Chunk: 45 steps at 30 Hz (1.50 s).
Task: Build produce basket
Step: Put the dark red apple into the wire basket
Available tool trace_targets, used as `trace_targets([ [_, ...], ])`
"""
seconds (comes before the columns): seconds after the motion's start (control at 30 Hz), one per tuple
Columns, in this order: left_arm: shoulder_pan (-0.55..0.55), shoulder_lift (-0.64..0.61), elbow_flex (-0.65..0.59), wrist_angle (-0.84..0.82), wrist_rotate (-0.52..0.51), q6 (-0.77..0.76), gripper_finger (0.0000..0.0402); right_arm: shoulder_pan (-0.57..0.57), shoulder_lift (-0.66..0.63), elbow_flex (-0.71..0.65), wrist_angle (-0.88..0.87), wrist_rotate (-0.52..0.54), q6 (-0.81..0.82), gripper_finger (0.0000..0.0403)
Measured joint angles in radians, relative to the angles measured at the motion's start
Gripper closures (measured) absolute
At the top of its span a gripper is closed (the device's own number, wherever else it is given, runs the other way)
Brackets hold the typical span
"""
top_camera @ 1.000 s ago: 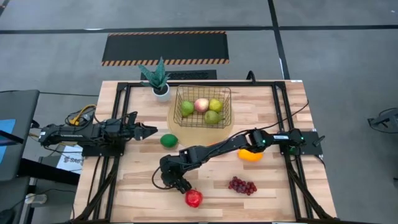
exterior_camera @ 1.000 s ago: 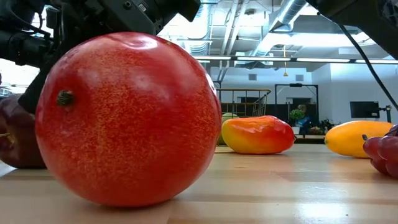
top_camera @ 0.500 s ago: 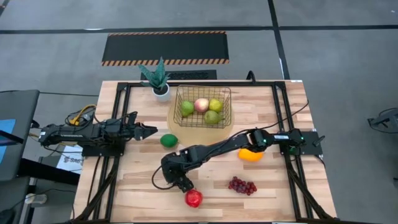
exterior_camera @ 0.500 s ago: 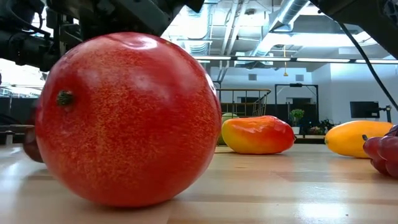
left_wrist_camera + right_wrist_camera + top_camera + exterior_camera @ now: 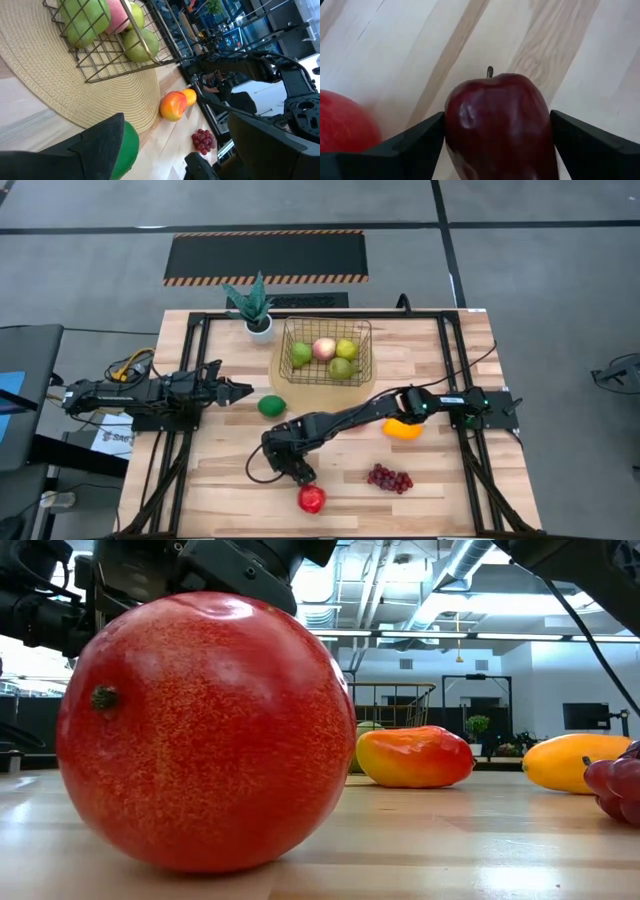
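Note:
The gold wire basket stands on a round woven mat at the far middle of the table and holds two green pears, a peach and a yellow-green apple. My right gripper reaches to the near middle of the table. It is open around the dark red fruit, right beside the red apple. On the table lie the green lime, the purple grapes, and the mango and yellow-orange fruit. My left gripper is open and hovers left of the lime. My right gripper has the dark red fruit between its two fingers, one on each of its flanks. The fingers come from above, pointing down at the table. The stem points away from the wrist. The fruit rests on the wood.
A spiky potted plant stands at the far left, beside the basket. The right arm stretches across the table's middle above the mango. In the low view the red apple fills the foreground. Black frame rails border the table.
My right gripper has shifted slightly toward the table's right, staying open around the dark red fruit. In the low view the fruit first stood on the table left of the red apple. It then moved behind the red apple and went out of sight.

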Motion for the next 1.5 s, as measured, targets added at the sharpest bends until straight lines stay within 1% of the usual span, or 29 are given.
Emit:
trace_targets([
  [0.1, 0.0, 0.0, 0.0, 0.0, 0.0, 0.0, 0.0061, 0.001, 0.0, 0.0, -0.004, 0.006, -0.004, 0.0051],
  [0.27, 0.0, 0.0, 0.0, 0.0, 0.0, -0.001, 0.0061, 0.0, -0.001, 0.0, 0.002, 0.005, 0.033, 0.0099],
  [0.33, 0.0, 0.0, 0.0, 0.0, 0.0, -0.001, 0.0061, 0.0, -0.007, 0.002, -0.001, 0.003, 0.041, 0.0108],
  [0.47, 0.0, 0.0, 0.0, 0.0, 0.0, -0.002, 0.0061, -0.006, -0.035, 0.001, 0.003, 0.003, 0.065, 0.0101],
  [0.53, 0.0, 0.0, 0.0, 0.0, 0.0, -0.002, 0.0061, -0.018, -0.069, 0.001, 0.01, -0.021, 0.094, 0.0092],
  [0.8, 0.0, 0.0, 0.0, 0.0, 0.0, -0.019, 0.0061, -0.079, -0.259, 0.003, 0.04, -0.1, 0.206, 0.0089],
  [0.9, 0.0, 0.0, 0.0, 0.0, 0.0, -0.019, 0.0061, -0.1, -0.354, 0.004, 0.092, -0.173, 0.262, 0.0089],
  [1.03, 0.0, 0.0, 0.0, 0.0, 0.0, -0.02, 0.0061, -0.11, -0.465, 0.004, 0.232, -0.286, 0.354, 0.0086],
  [1.1, 0.0, 0.0, 0.0, 0.0, 0.0, -0.029, 0.0061, -0.109, -0.518, 0.004, 0.331, -0.314, 0.409, 0.0086],
  [1.27, 0.0, 0.0, 0.0, 0.0, -0.017, -0.053, 0.0061, -0.085, -0.634, 0.006, 0.622, -0.315, 0.51, 0.0086],
  [1.33, 0.0, 0.0, 0.0, 0.0, -0.035, -0.063, 0.0061, -0.062, -0.663, 0.006, 0.769, -0.315, 0.538, 0.0086],
  [1.43, 0.0, 0.0, 0.0, -0.001, -0.059, -0.075, 0.0061, -0.02, -0.706, 0.006, 0.917, -0.315, 0.525, 0.0086],
  [1.5, 0.0, 0.0, 0.0, -0.001, -0.073, -0.083, 0.0061, 0.008, -0.732, 0.006, 0.971, -0.304, 0.492, 0.0086],
])
